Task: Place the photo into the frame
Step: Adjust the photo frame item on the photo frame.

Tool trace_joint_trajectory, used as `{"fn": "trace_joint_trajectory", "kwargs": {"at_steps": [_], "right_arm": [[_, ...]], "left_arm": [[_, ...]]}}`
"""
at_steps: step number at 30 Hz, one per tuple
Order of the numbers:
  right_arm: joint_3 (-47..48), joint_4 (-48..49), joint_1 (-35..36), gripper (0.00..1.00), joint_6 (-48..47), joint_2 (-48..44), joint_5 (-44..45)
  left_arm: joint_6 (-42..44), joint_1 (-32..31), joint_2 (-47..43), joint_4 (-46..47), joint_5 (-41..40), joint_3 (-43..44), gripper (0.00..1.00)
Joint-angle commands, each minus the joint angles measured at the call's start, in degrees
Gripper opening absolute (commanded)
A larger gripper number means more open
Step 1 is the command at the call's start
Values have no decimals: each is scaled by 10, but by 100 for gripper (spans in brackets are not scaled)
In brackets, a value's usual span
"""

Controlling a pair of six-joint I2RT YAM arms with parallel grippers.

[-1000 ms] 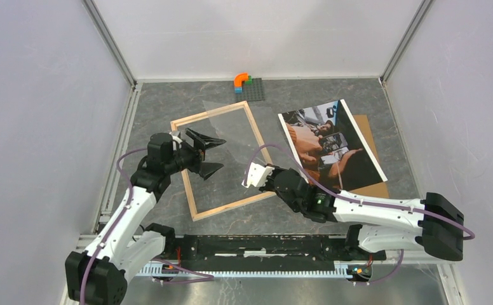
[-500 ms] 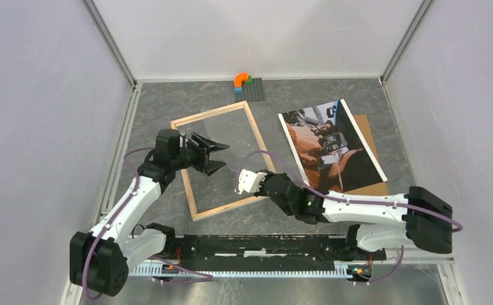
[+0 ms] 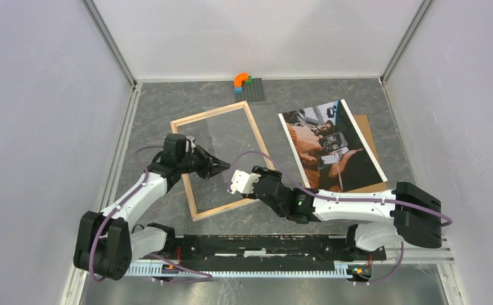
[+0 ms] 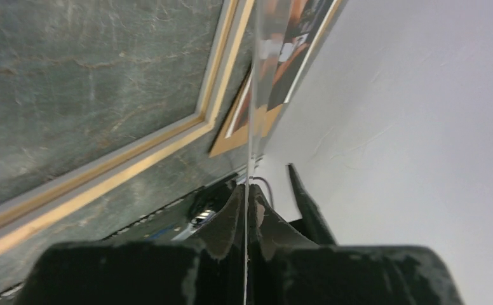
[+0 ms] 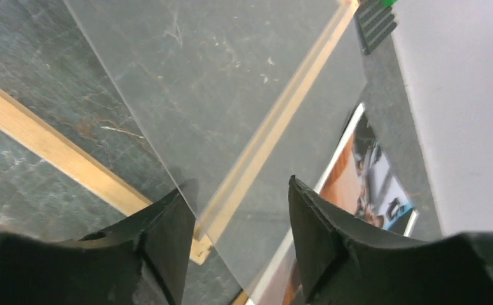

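Starting at the near edge of the surface (image 3: pixel 168 101): both arms reach in over the near half and meet over the frame.

The left tool (image 4: pixel 247 190) is pinched closed on a clear sheet (image 5: pixel 231 95). From its wrist cam you see the sheet edge-on, running straight up from between the fingers. The right tool (image 5: pixel 237 190) has its fingers spread apart. One corner of that same sheet pokes down into the gap, and as far as I can tell neither finger touches it.

Under the sheet, the frame (image 3: pixel 212 113) lies flat, left of the middle of the surface. It's pale wood and turned a bit off square, with its long sides running near to far.

The photo (image 3: pixel 326 146) isn't in it. It sits in the right half, clearly apart from the frame, face up on a brown backing board (image 3: pixel 372 188) that sticks out along its right and near sides. Dark tones, orange-brown clothing, a white strip down the right side. Any lettering on it is too small to read.

At the far edge, about the middle, there's a dark studded baseplate (image 3: pixel 251 90) with an orange curved piece (image 3: pixel 239 79) on it.
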Motion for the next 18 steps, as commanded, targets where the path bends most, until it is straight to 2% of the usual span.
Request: {"fn": "trace_joint_trajectory", "kwargs": {"at_steps": [1, 5, 9, 13, 18], "right_arm": [[60, -96, 3, 66, 94, -16, -1], [81, -190, 3, 76, 182, -73, -47], [66, -209, -3, 85, 254, -149, -73], [15, -167, -96, 88, 302, -192, -155], [-31, -102, -226, 89, 355, -178, -280]], "left_arm": [[186, 13, 17, -58, -7, 48, 3], [286, 27, 33, -131, -47, 64, 2], [330, 40, 38, -163, -75, 54, 2], [350, 54, 38, -173, -88, 44, 2], [370, 74, 37, -185, -83, 44, 2]]}}
